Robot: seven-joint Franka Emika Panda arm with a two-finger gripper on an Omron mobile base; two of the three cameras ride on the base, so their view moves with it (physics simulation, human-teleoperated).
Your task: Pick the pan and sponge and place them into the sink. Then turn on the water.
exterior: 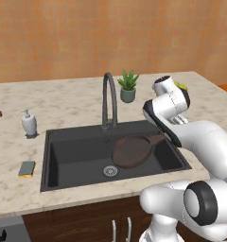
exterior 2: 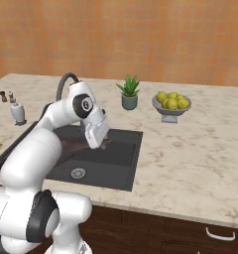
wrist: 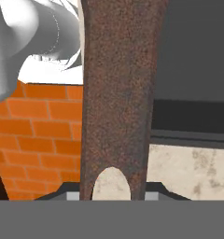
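— Item one, pan [exterior: 131,151]?
— Over the sink [exterior: 63,160], right of the drain [exterior: 110,171]; my gripper [exterior: 168,133] is clamped on its handle [wrist: 118,93].

— Item two, sponge [exterior: 26,168]?
— On the table [exterior: 63,101], just left of the sink.

— Other stock?
— Faucet [exterior: 109,97] behind the sink; soap pump [exterior: 29,124], plant [exterior: 128,86], lemon bowl [exterior 2: 171,104] on the table.

Two rear views sharing sink [exterior: 54,142]
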